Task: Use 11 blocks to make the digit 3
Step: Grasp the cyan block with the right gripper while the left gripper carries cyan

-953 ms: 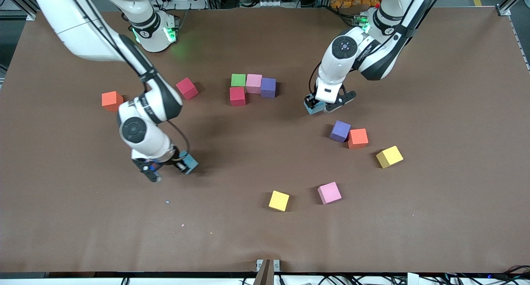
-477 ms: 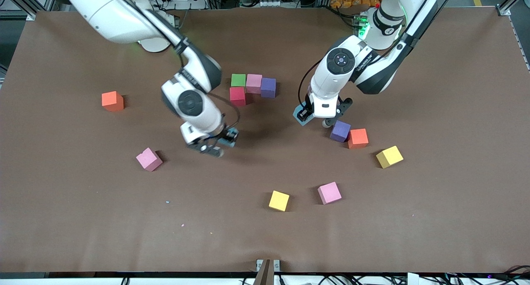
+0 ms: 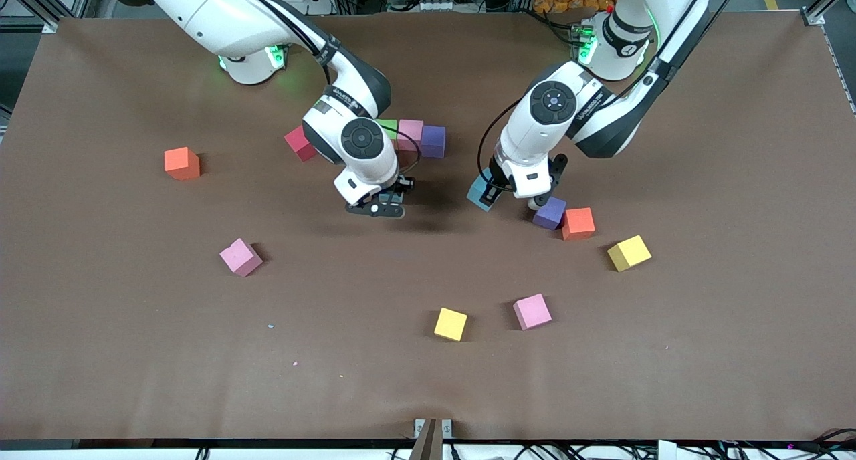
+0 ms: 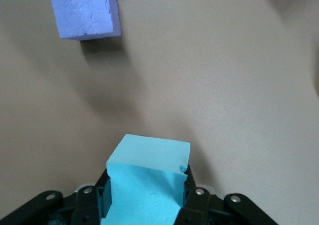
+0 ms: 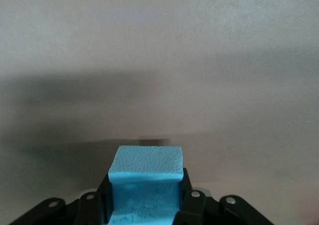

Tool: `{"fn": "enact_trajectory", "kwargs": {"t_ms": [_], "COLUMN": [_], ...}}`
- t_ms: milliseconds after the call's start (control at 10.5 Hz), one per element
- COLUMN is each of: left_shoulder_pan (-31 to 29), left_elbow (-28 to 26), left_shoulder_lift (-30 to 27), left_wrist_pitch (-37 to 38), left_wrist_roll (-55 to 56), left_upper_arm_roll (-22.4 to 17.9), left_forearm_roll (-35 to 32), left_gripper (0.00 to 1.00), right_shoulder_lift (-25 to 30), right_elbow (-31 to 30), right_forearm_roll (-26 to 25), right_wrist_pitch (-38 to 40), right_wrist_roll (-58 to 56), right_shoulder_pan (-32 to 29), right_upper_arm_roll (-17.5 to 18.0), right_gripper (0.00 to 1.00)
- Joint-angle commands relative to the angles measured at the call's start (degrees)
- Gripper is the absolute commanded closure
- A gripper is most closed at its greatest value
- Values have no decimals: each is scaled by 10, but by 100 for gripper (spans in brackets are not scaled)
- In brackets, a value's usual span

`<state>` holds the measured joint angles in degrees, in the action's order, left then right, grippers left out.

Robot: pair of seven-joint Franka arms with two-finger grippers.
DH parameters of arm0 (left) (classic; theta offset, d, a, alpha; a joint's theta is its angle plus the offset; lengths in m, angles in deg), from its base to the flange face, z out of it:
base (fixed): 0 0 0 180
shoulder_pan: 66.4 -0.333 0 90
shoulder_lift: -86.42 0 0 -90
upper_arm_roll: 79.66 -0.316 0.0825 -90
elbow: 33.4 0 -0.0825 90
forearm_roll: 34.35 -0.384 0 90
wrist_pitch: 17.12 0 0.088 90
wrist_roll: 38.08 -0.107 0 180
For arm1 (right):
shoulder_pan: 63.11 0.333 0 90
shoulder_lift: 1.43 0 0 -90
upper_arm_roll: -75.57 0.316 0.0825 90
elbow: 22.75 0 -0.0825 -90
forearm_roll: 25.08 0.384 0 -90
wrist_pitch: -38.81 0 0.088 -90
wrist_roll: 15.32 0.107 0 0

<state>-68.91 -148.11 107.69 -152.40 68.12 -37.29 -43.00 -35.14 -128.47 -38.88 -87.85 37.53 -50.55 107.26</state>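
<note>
Front view is showing only a start on the digit: green [image 3: 386,126], pink [image 3: 411,130] and purple [image 3: 433,141] blocks are sitting in a touching row near the table's [image 3: 100,353] middle, toward the robots' edge. Both arms are carrying light blue blocks: the right gripper [image 3: 382,201] is clamping one [image 5: 145,177] over bare table just beside that row, and the left gripper [image 3: 511,194] is gripping another [image 3: 479,194] over the table beside a loose purple block [image 3: 550,213]. Orange, pink and dark pink blocks are lying scattered, so most placing is remaining.
</note>
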Motion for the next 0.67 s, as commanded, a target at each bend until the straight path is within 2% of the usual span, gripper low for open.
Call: {"fn": "enact_trajectory", "kwargs": {"t_ms": [0,572], "left_shoulder_pan": [-1,4], "left_elbow": [34,56], "left_shoulder_lift": [18,49], "left_wrist_pitch": [15,15], "left_wrist_roll": [56,61], "left_upper_arm_roll": [0,-11], "left_forearm_roll": [7,-2], "left_gripper": [100,100], "right_shoulder_lift": [2,8], "right_elbow": [-23,-67], "right_forearm_roll": [-16,-40], "right_wrist_pitch": [-3,-61], "right_wrist_roll": [-29,-28], "right_shoulder_pan": [-4,-4], "right_upper_arm_roll": [3,7], "right_gripper": [93,98]}}
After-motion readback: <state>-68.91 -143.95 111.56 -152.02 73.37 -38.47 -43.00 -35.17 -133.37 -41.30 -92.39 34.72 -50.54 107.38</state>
